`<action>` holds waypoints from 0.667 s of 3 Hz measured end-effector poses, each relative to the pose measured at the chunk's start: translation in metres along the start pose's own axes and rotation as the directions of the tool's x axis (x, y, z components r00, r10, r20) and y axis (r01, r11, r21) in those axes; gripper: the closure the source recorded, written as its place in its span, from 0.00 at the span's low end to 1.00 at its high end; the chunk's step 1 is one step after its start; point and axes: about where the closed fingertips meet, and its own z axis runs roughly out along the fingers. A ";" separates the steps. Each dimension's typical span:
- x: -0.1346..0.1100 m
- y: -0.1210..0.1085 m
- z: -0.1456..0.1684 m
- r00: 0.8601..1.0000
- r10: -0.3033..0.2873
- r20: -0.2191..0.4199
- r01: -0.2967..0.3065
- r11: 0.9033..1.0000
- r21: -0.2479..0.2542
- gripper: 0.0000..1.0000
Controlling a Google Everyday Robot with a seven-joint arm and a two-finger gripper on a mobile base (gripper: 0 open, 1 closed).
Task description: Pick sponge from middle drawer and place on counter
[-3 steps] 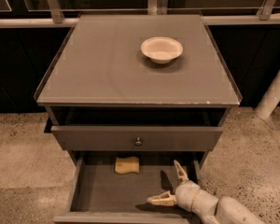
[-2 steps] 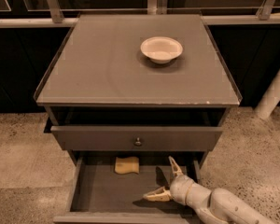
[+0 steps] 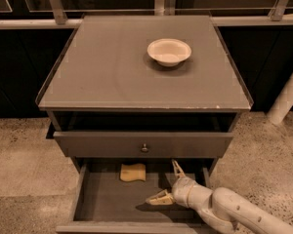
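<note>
To the left lies the speckled floor [image 3: 19, 155], and next to it stands the grey cabinet [image 3: 58, 130]. Its flat top, the table [image 3: 102, 72], fills the middle of the view. Under the table sits a grey drawer front [image 3: 97, 144] with a small round knob [image 3: 144, 148].

Below this front the middle drawer [image 3: 105, 201] is pulled out toward the near side. Its dark floor is bare on the left part. The sponge [image 3: 133, 172] lies flat on the drawer floor at the far side, a little left of the middle, just below the grey drawer front. It lies in the same place as one second ago.

On the table, right of its middle and toward the far side, the white bowl [image 3: 169, 51] rests upright, also where it was before.

My claw [image 3: 161, 182] is inside the middle drawer, to the right of the sponge and near it, but not touching it. Its two fingers stand apart, one pointing toward the far side and the other pointing left, low over the drawer floor. Nothing is between them. Compared with one second ago, my claw has come to the left and a bit farther in, so the gap to the sponge is smaller.

My arm [image 3: 234, 211] runs out to the near right corner. At the right edge a pale post [image 3: 288, 94] stands on the floor.
</note>
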 end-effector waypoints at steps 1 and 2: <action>0.011 0.001 0.017 1.000 0.026 0.015 -0.026 1.000 0.012 0.00; 0.020 0.005 0.043 0.999 0.046 0.021 -0.046 0.999 -0.002 0.00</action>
